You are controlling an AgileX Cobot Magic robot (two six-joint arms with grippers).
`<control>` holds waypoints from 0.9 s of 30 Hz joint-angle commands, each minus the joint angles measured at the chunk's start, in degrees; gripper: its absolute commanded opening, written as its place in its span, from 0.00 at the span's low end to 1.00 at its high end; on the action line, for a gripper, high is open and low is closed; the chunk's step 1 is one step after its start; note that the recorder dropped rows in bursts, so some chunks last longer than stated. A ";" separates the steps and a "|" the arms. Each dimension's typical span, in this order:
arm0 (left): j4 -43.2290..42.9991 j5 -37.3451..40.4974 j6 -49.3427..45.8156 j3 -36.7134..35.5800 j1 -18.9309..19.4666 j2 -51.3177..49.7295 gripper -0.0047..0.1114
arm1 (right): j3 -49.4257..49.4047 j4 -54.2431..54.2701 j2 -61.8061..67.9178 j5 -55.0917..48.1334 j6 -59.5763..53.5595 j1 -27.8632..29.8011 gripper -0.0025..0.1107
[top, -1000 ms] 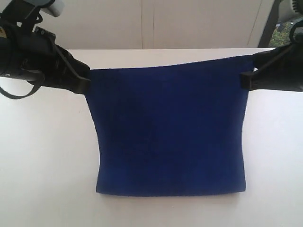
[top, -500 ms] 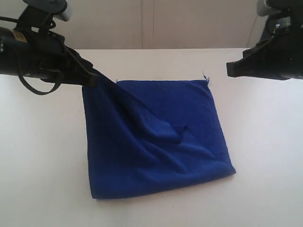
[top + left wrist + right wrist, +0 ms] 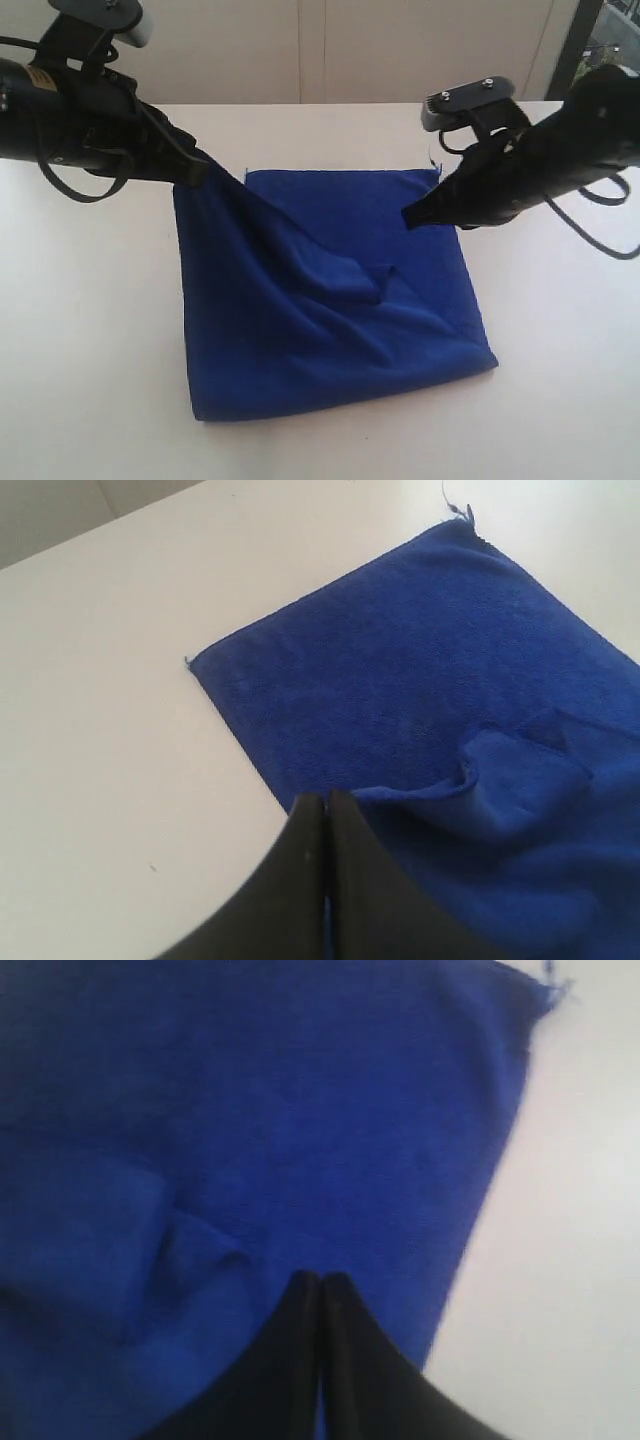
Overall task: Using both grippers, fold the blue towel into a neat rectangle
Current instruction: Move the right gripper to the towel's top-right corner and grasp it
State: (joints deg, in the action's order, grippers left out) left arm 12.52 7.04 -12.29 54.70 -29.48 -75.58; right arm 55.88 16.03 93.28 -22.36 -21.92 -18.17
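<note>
My left hand [image 3: 197,170] pinches a raised corner of the blue towel [image 3: 300,350], rumpled on the surface [image 3: 90,340]; my right hand [image 3: 410,215] hovers closed, empty, above it; best open it, grip the far corner, pull taut

Bright, diffuse light nearly washes out the white table [image 3: 80,380], leaving only faint shadows. The right wrist view blurs the blue towel [image 3: 300,1110]; the other views are sharper.

blue towel [image 3: 300,340]: 1 | claws: 2 (left claw [image 3: 205,172], right claw [image 3: 408,215]) | white table [image 3: 90,330]: 1
</note>
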 commanded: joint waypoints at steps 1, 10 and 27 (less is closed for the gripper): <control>0.44 1.99 0.55 0.10 0.24 0.18 0.04 | 7.40 25.92 6.46 -11.60 -29.71 0.98 0.02; 0.70 3.79 0.55 0.10 0.24 0.18 0.04 | 13.73 36.69 21.38 -11.07 -33.32 1.58 0.17; 0.70 5.41 0.93 0.10 0.24 0.18 0.04 | 14.13 37.49 25.13 -11.18 -34.84 -0.03 0.26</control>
State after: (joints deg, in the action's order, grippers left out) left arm 12.52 11.81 -12.06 54.70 -29.48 -75.58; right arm 69.52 53.38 117.74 -33.55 -56.04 -18.17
